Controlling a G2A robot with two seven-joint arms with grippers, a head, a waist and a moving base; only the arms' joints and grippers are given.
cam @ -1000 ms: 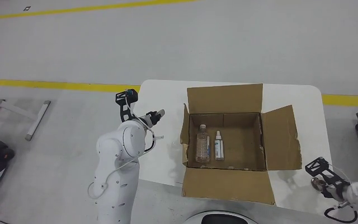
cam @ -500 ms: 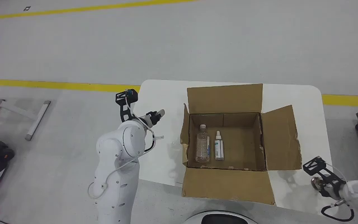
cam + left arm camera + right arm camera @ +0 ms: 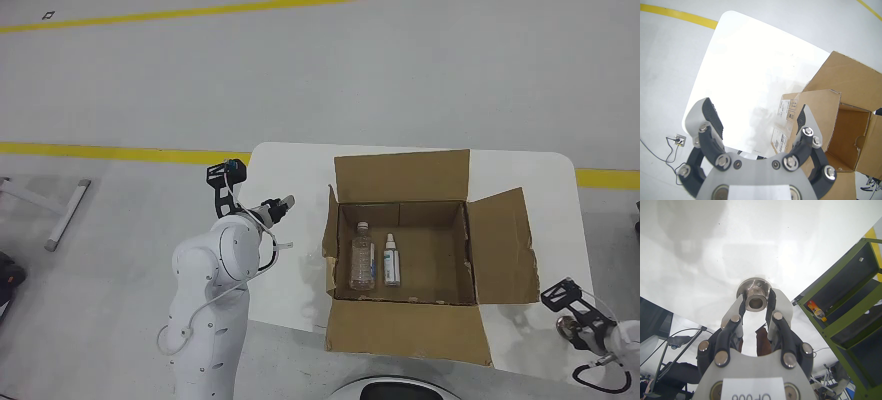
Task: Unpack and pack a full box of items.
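The brown cardboard box (image 3: 408,330) sits open on the white table (image 3: 295,200). At the table's near right corner, the right gripper (image 3: 755,297) is clamped on a silver flanged metal cylinder (image 3: 754,287). In the box, a clear plastic bottle (image 3: 362,257) and small white spray bottle (image 3: 391,259) lie side by side. Farther off, by the left edge, the left gripper (image 3: 756,110) gapes empty.

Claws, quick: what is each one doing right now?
Left claw: open, empty.
Right claw: closed on a metal fitting.
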